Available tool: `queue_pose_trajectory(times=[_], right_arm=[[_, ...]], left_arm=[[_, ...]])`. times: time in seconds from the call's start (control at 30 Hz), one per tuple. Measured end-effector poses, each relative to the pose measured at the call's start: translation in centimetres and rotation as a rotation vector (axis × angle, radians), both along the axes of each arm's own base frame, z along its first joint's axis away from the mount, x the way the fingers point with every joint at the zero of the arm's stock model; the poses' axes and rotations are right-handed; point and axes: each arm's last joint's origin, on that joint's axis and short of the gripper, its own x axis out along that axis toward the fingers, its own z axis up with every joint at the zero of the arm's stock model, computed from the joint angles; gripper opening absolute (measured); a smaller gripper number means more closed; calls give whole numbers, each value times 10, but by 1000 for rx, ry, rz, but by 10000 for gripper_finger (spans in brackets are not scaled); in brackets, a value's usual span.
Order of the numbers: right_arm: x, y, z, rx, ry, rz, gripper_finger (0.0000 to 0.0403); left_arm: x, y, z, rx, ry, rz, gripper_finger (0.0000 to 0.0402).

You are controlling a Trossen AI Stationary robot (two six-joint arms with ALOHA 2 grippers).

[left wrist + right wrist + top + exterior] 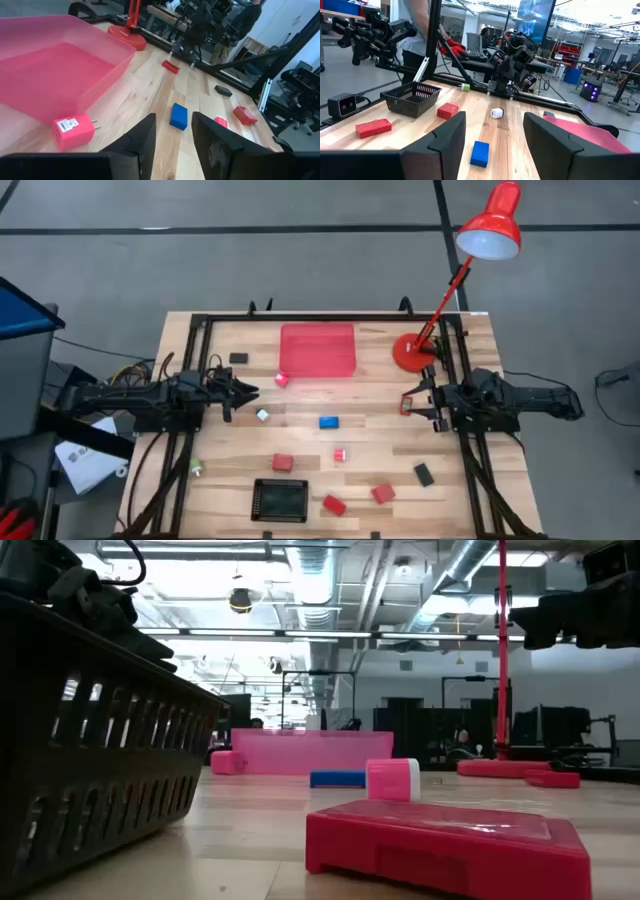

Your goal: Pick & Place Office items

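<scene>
Pink tray point(317, 350), black basket point(280, 500), nothing inside either

Red blocks point(283, 463), blue block point(329, 422), black rectangles point(424, 474) lie scattered flat.

Bright, even overhead light across pale wooden slatted worktop point(360, 430); shadows short and soft. Low view: ceiling strip lights point(250, 635) glare white, backlighting scene; black plastic mesh basket point(90, 730) near lens dark, slightly soft; flat red plastic block point(450, 845) in foreground blurred. Translucent pink plastic tray point(55, 75) glows, faint sheen. Wrist views curve toward edges.
</scene>
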Motion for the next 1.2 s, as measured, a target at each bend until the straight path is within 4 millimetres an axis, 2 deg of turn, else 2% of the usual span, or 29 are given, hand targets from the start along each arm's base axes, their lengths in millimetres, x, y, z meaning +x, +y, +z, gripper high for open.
queue_pose_trajectory(times=[1.2], right_arm=[[0,0,0,0,1,0,193]], left_arm=[[0,1,3,30,-26,24,121]])
